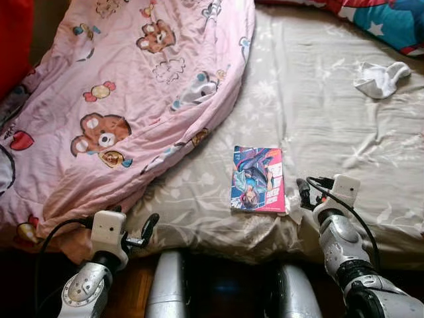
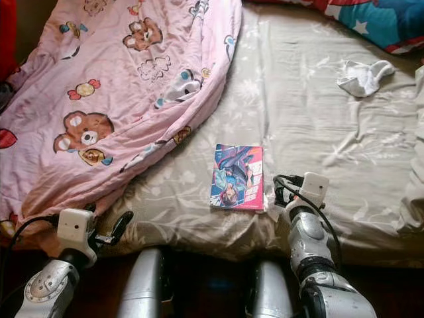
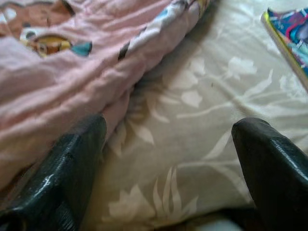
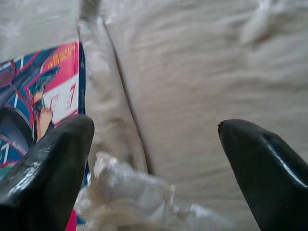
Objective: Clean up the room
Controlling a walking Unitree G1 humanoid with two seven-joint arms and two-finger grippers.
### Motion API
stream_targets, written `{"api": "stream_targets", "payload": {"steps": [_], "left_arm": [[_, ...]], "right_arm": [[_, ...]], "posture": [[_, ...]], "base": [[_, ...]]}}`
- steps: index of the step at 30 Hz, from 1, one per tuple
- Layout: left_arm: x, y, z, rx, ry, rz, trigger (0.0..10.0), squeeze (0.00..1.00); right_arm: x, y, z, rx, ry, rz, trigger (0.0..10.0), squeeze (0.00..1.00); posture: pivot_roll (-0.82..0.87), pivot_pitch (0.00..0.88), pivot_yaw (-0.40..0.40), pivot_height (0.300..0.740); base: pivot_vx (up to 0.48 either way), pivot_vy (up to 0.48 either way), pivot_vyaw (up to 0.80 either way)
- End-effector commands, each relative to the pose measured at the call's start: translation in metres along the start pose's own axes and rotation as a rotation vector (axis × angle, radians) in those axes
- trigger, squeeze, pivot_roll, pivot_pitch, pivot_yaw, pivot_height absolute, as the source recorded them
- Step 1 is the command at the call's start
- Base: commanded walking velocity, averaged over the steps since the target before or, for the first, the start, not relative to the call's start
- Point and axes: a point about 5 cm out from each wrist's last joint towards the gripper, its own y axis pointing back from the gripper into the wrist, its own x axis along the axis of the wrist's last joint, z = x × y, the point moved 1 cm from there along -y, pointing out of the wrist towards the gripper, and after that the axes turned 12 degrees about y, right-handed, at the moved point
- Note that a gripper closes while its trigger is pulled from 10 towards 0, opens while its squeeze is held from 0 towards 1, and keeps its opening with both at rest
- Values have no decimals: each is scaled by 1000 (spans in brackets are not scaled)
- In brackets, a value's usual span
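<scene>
Book [image 1: 258, 179]: lower centre, long axis running up-frame.
Right gripper [image 1: 303, 192]: nearer, just right of it, jaws wide.
Left gripper [image 1: 147, 230]: lower left, jaws wide.

a soft pink quilted blanket [image 1: 126, 99] carries brown teddy bears and candies; the beige cotton sheet [image 1: 318, 112] has pale flowers; the thin glossy comic book [image 1: 258, 179] is blue, pink.

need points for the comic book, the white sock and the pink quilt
comic book [image 1: 258, 179], left eye view, middle of its cover
white sock [image 1: 380, 79], left eye view, middle of the crumpled fabric
pink quilt [image 1: 132, 86], left eye view, flat stretch between the bear prints
</scene>
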Motion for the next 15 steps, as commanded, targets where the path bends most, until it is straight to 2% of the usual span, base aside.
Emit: {"api": "stream_targets", "payload": {"steps": [1, 9, 10, 12, 13, 14, 15], "left_arm": [[-3, 8, -6, 18, -6, -23, 10000, 0], [-3, 8, -7, 23, -9, -29, 10000, 0], [-3, 8, -6, 21, -11, -30, 10000, 0], [-3, 8, -6, 21, -12, -30, 10000, 0], [-2, 7, -6, 21, -13, -29, 10000, 0], [-2, 7, -6, 20, -14, -29, 10000, 0], [-2, 7, -6, 20, -16, -29, 10000, 0]], "right_arm": [[-12, 3, 2, -4, -34, -53, 10000, 0], [-22, 6, -4, 51, -35, -95, 10000, 0], [-23, 6, -5, 65, -37, -94, 9098, 0], [-24, 6, -6, 70, -40, -96, 9098, 0], [-25, 7, -7, 73, -40, -96, 1961, 0], [-25, 7, -7, 73, -40, -97, 0, 0], [-25, 7, -7, 75, -39, -98, 0, 0]], "posture": [[249, 353, 51, 612], [247, 346, 55, 612], [249, 345, 56, 612], [249, 345, 57, 612], [249, 345, 57, 612], [250, 344, 59, 612], [251, 345, 60, 612]], "base": [[0, 0, 0], [0, 0, 0], [0, 0, 0], [0, 0, 0], [0, 0, 0], [0, 0, 0], [0, 0, 0]]}}
